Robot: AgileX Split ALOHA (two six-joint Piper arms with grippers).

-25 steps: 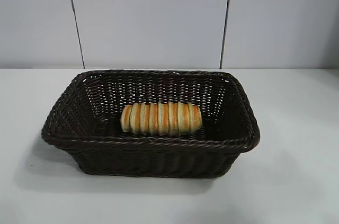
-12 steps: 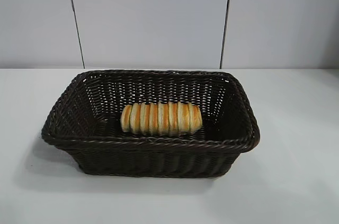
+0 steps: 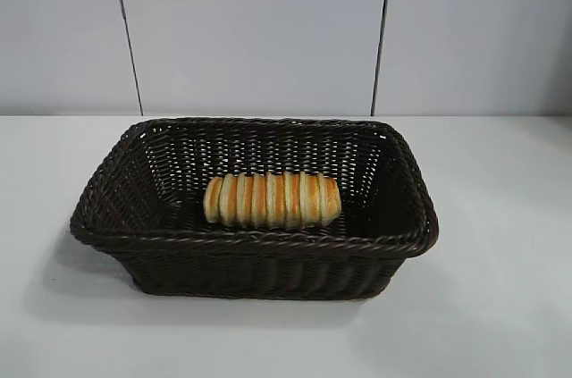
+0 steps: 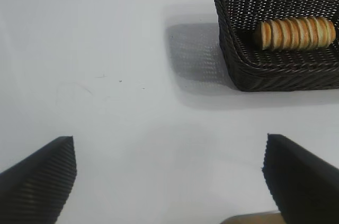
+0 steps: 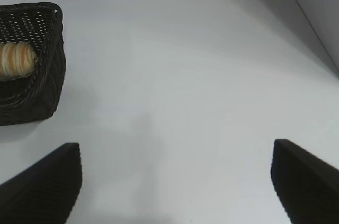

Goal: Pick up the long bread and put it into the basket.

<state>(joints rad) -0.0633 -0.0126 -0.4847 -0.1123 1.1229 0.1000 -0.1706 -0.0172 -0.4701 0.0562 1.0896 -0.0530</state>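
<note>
Lying lengthwise inside the basket on the white table, the long bread. Spread wide and holding nothing, well apart from the basket over bare table, the left gripper and the right gripper.

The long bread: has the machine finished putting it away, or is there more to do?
Looks finished. The long bread lies flat on the floor of the basket. Nothing is in hand: the left gripper and right gripper are open and empty over bare table. Nothing seems left.
</note>
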